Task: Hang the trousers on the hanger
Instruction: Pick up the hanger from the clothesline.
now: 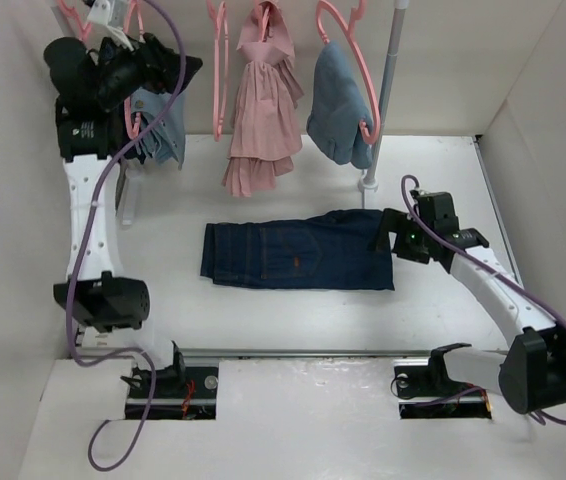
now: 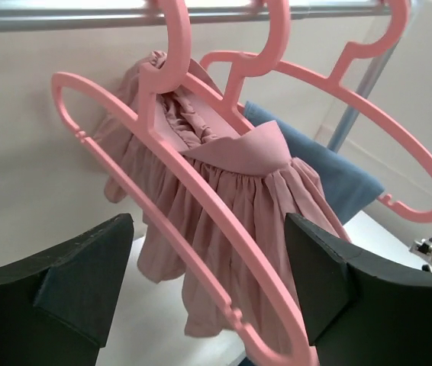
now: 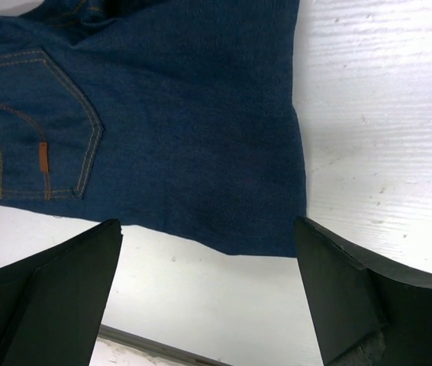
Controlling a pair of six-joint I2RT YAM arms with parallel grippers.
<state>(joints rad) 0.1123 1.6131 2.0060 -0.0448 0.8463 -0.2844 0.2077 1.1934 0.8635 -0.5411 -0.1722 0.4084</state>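
Note:
The dark navy trousers (image 1: 298, 255) lie folded flat on the white table, in the middle. In the right wrist view the trousers (image 3: 162, 114) fill the top, a back pocket at the left. My right gripper (image 1: 390, 240) is open at their right end, its fingers (image 3: 56, 297) above the cloth just inside its edge, touching nothing. An empty pink hanger (image 1: 219, 80) hangs on the rail. My left gripper (image 1: 188, 68) is raised beside it and open. In the left wrist view the hanger's lower arm (image 2: 201, 221) passes between the fingers (image 2: 78, 282), untouched.
A pink pleated dress (image 1: 261, 110) and a light blue denim garment (image 1: 341, 110) hang on other pink hangers. Another light blue garment (image 1: 158, 135) hangs behind my left arm. The rack's pole (image 1: 388, 90) stands at the back right. White walls close in both sides.

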